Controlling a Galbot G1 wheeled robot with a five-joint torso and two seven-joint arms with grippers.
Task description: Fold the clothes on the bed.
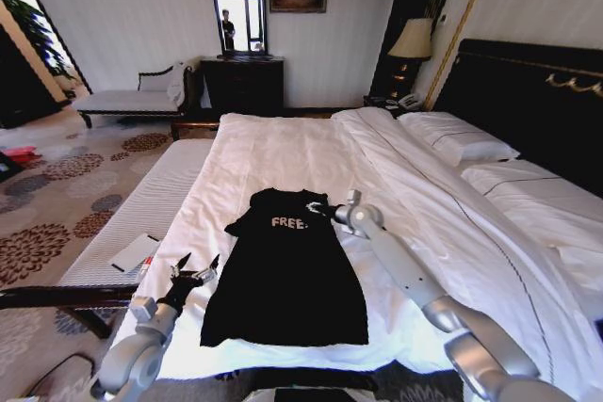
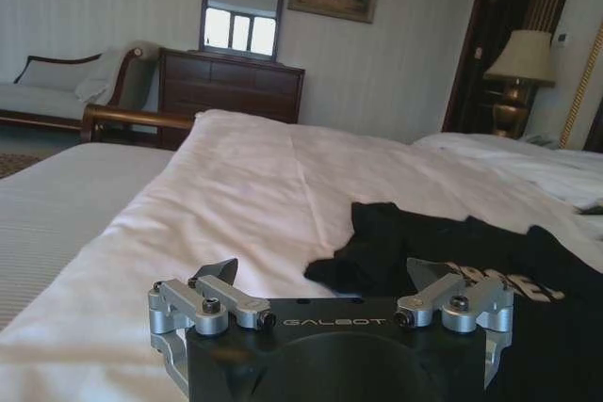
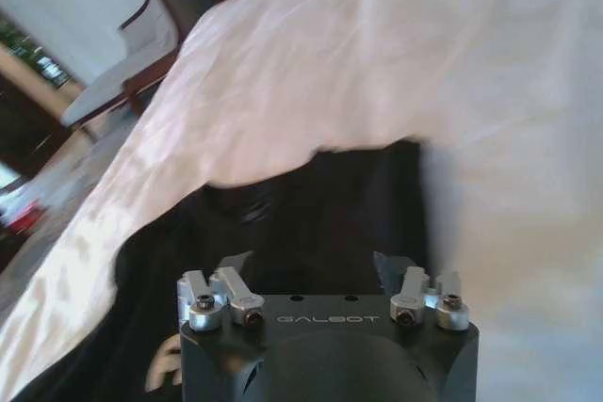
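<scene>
A black T-shirt point(image 1: 287, 275) lies flat on the bed point(image 1: 452, 223) as the right gripper point(image 1: 318, 208), fingers apart, hovers at its collar; the left gripper point(image 1: 195, 268), also spread, waits beside the shirt's left edge, where a shallow pinch could snag duvet instead of fabric

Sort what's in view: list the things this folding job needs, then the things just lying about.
Job: black short-sleeved T-shirt; white-duvet bed; left gripper; right gripper.
Lying about: white flat card; striped bench; dark wood dresser; cream-shaded lamp.
</scene>
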